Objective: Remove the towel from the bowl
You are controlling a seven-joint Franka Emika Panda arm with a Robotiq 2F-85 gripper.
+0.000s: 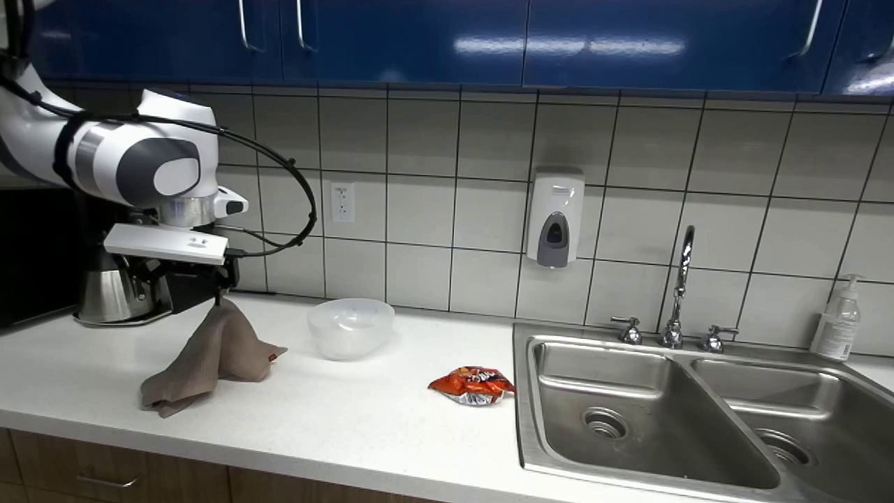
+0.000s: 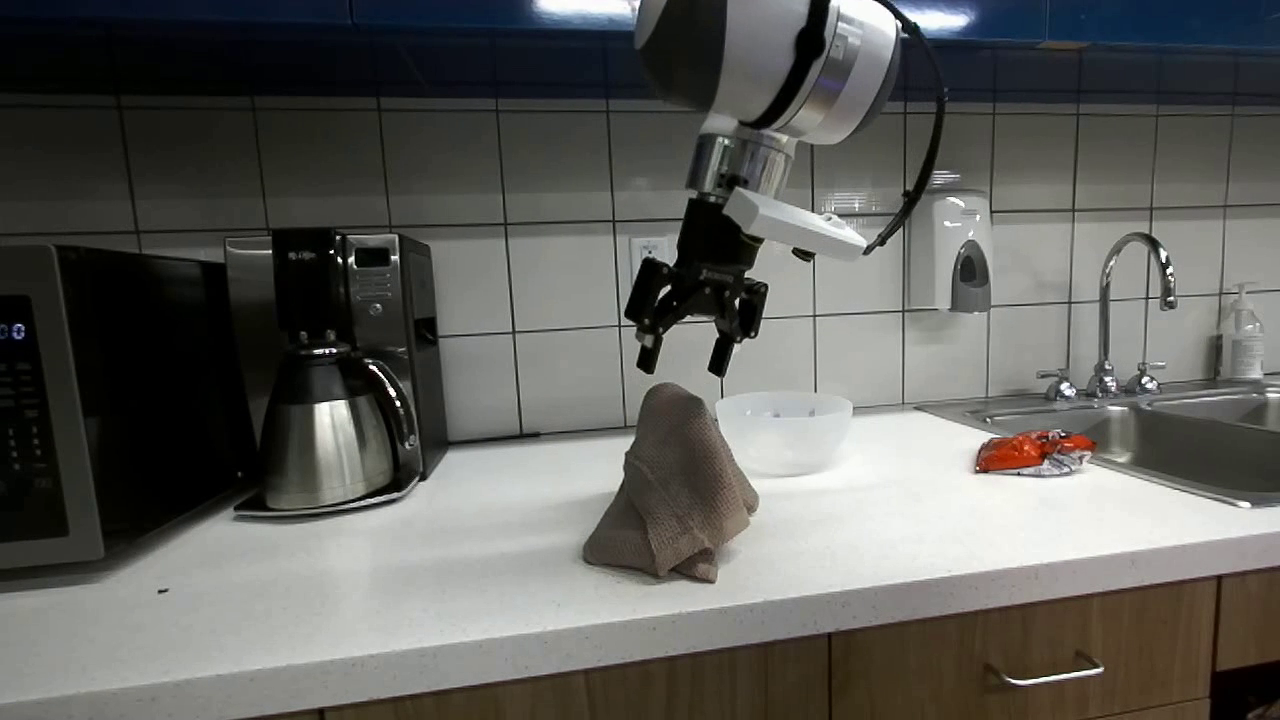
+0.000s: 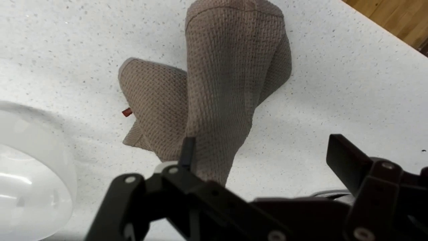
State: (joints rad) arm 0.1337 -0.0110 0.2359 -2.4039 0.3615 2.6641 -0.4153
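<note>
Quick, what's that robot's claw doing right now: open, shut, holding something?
Gripper: open, holding nothing; the towel is on the counter.

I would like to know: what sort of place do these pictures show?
Most likely a kitchen, perhaps a shared one at a workplace. The double steel sink and the coffee maker suggest a kitchen; the wall-mounted dispenser hints at shared use.

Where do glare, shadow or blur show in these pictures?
In both exterior views, bright glare streaks the blue cabinets; in the wrist view, highlights cross the bowl, a soft shadow borders it, and the nearest parts of the gripper look slightly blurred, while the weave of the towel reads clearly.
</note>
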